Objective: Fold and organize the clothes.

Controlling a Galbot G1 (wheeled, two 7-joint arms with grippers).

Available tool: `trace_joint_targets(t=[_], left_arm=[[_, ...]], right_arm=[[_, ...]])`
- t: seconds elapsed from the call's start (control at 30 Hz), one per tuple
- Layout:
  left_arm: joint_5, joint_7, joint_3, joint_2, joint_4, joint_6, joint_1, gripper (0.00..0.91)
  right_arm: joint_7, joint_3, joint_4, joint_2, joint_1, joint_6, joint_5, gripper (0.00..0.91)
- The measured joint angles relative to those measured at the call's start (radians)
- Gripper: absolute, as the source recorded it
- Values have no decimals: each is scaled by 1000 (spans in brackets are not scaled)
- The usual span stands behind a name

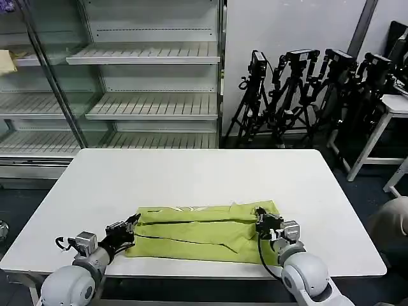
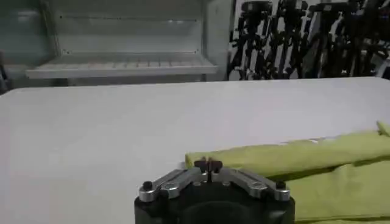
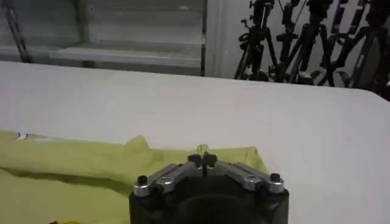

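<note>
- The lime T-shirt lies folded into a long flat band on the white table, near the table's front edge, the one closest to the robot.
- A lengthwise fold line runs across the shirt, with the upper layer lapping over the lower one.
- The left gripper sits at the shirt's left end, low over the table, its arm reaching in from the front edge.
- In the left wrist view the left gripper has its fingertips pressed together right at the corner of the shirt; it appears to pinch the fabric edge there, though the contact is hard to make out.
- The right gripper rests on the shirt's right end, over the top layer.
- In the right wrist view the right gripper also has its tips pressed together, at a small raised peak of the shirt; it seems to nip that fold.
- Beyond the shirt, the far half of the table is bare white surface.
- Behind the table stand shelving units and a row of black tripods.
</note>
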Motion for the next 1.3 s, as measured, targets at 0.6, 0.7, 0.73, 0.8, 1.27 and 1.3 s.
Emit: trace_joint_targets(t=[0.6, 0.7, 0.73, 0.8, 1.27, 1.3], left_arm=[[4, 2, -13, 5, 6, 8, 5, 20], [4, 3, -15, 5, 4, 11, 10, 20], [6, 3, -15, 4, 1, 12, 13, 20], [8, 4, -15, 2, -3, 13, 17, 20], [13, -5, -42, -10, -56, 19, 32, 907], [8, -11, -42, -13, -60, 19, 32, 907]], right_arm=[[2, 7, 18, -4, -17, -4, -10, 0], [1, 6, 20, -4, -20, -4, -15, 0], [-1, 6, 21, -4, -22, -4, -17, 0], [-3, 7, 26, -4, -26, -5, -23, 907], [-13, 48, 66, -20, -61, -12, -38, 907], [-16, 55, 73, -22, -66, -10, -41, 907]])
